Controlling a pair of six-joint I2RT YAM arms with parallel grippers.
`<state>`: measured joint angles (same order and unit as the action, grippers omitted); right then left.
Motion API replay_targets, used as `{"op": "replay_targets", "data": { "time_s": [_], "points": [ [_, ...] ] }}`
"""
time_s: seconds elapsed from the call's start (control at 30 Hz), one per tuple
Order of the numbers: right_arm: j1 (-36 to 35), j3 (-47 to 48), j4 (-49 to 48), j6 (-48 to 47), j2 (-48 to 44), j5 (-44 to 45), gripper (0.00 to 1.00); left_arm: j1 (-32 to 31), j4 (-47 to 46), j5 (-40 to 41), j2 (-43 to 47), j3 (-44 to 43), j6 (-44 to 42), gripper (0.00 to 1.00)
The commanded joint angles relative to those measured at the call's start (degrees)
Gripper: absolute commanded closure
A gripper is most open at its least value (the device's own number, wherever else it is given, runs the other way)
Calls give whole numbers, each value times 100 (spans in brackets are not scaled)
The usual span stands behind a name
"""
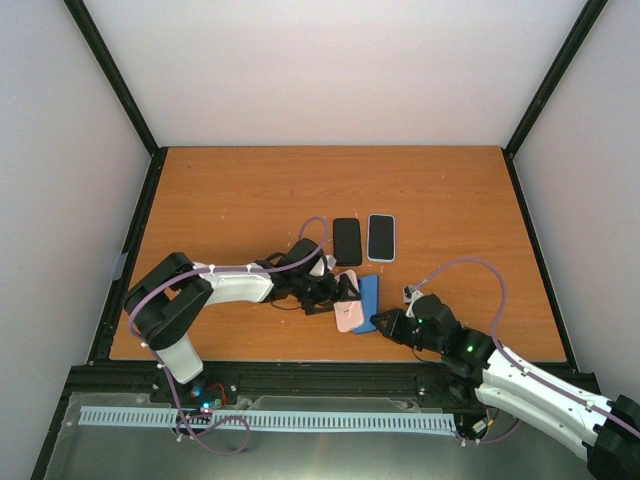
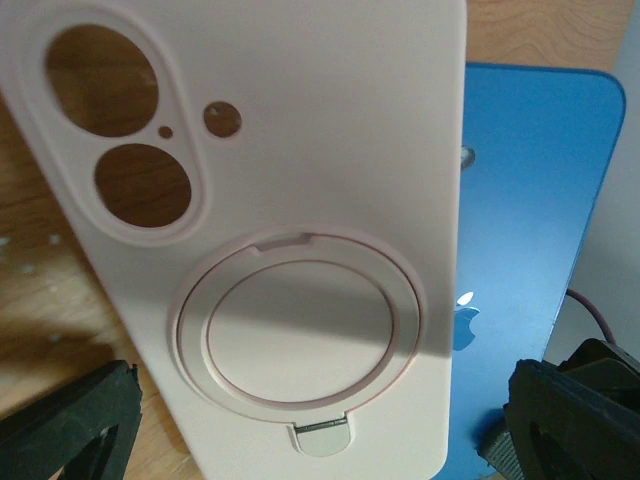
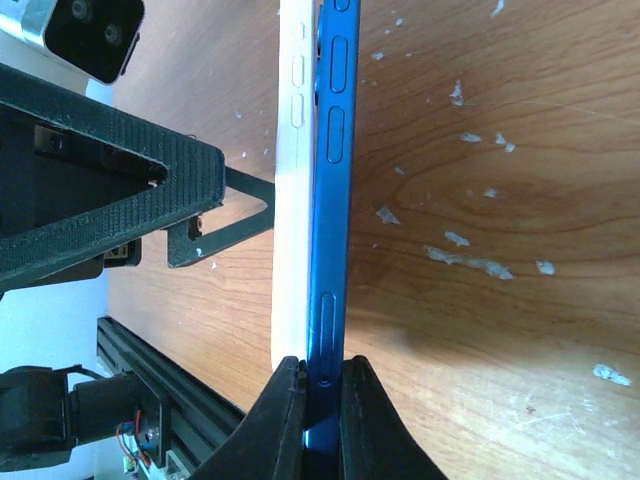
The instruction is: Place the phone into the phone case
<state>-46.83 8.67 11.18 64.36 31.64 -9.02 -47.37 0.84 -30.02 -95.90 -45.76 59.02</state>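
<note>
A blue phone (image 3: 330,200) is held tilted above the wooden table (image 3: 500,150), and my right gripper (image 3: 322,420) is shut on its near end. A pale pink phone case (image 3: 295,200) lies flat against the phone's left face. In the left wrist view the case (image 2: 300,200) shows its back, with camera holes and a ring stand, and the blue phone (image 2: 530,230) is behind it. My left gripper (image 2: 320,430) is open, one finger on each side of the case. In the top view the case (image 1: 350,308) and the phone (image 1: 368,298) sit between my left gripper (image 1: 335,290) and my right gripper (image 1: 383,322).
A black phone (image 1: 347,241) and a white-rimmed phone (image 1: 381,237) lie flat on the table (image 1: 230,200) just behind the grippers. The table's black front rail (image 1: 300,378) runs close below them. White walls enclose the table.
</note>
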Motion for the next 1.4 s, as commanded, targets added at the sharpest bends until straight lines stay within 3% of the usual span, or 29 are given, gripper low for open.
{"op": "replay_targets", "data": {
  "time_s": [0.0,0.37,0.73,0.87,1.1,1.37],
  "points": [
    [-23,25,-589,11,-121,-118,97,-52,121,230,282,38,-317,0],
    [-250,271,-1209,151,549,-212,97,10,-338,-20,649,489,-249,0],
    [-859,1084,-1726,-34,1940,105,97,564,-639,-237,1405,1361,-226,3],
    [-945,1368,-1706,-116,2371,221,97,613,-318,12,1704,1420,-316,3],
    [-1187,2249,-643,-347,3166,607,97,633,717,909,2163,1276,-399,7],
    [-1379,2954,735,-34,3792,1163,97,826,1026,1261,2574,1462,-205,15]
  ]
}}
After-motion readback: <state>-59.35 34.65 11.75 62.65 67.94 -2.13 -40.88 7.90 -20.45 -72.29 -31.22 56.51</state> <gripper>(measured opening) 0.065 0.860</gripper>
